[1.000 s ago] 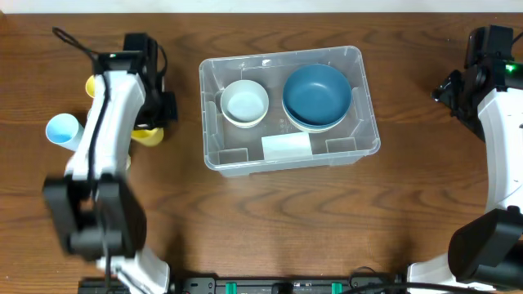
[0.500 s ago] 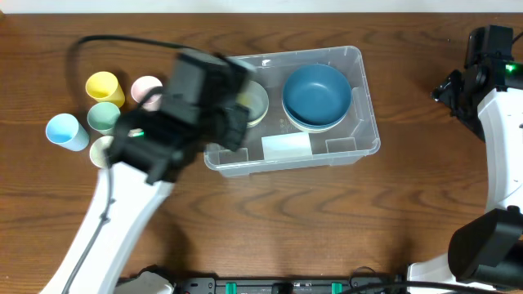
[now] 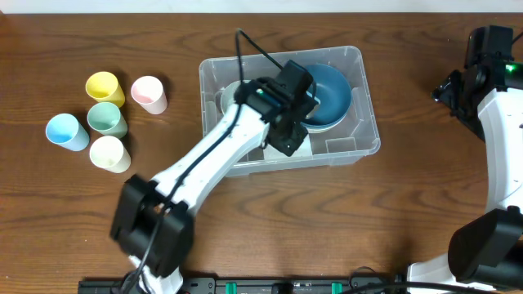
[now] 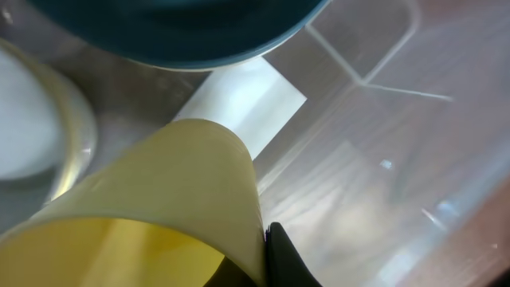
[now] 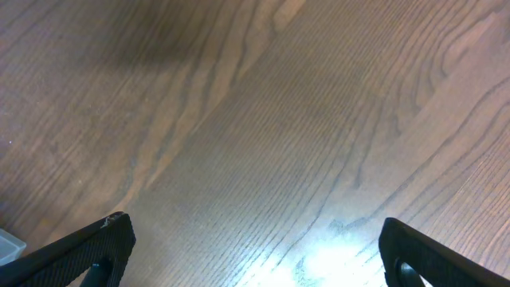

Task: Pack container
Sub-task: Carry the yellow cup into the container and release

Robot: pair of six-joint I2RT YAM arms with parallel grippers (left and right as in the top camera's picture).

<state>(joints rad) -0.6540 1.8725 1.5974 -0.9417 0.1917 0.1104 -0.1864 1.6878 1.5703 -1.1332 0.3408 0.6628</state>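
Note:
The container [image 3: 359, 61] is a clear bin in the middle of the table. It holds a white bowl [image 3: 231, 96], a blue bowl stacked on a white one and a pale label [image 4: 243, 100]. My left gripper [image 3: 291, 131] is over the bin's middle, shut on a yellow cup [image 4: 159, 207]. The wrist view shows one finger [image 4: 280, 257] outside the cup wall and the other inside. The cup hangs above the bin floor beside the label. My right gripper [image 5: 255, 247] is open and empty over bare wood at the far right.
Several cups stand left of the bin: yellow [image 3: 103, 86], pink [image 3: 149, 94], green [image 3: 107, 118], blue [image 3: 64, 131] and cream [image 3: 109, 153]. My right arm [image 3: 494, 106] stands at the table's right edge.
My left arm has swung right from the cups to over the bin, carrying the yellow cup. The right arm has not moved.

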